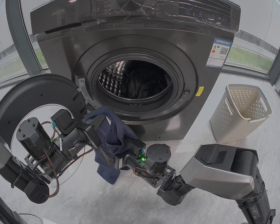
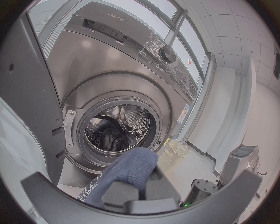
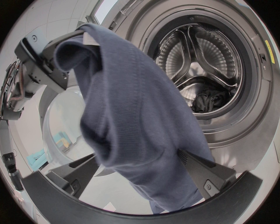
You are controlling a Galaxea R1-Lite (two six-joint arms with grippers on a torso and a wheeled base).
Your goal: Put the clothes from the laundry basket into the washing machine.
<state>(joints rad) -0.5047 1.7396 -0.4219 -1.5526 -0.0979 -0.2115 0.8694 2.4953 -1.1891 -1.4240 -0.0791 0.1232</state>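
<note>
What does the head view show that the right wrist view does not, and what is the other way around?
The head view adds the white laundry basket standing on the floor to the robot's right of the washing machine, and the control panel on top. The right wrist view adds the ribs inside the drum and the right gripper, open, with the blue sweater hanging between its fingers. Both share the open door, the dark clothes in the drum, and the left gripper shut on the sweater's top.
</note>
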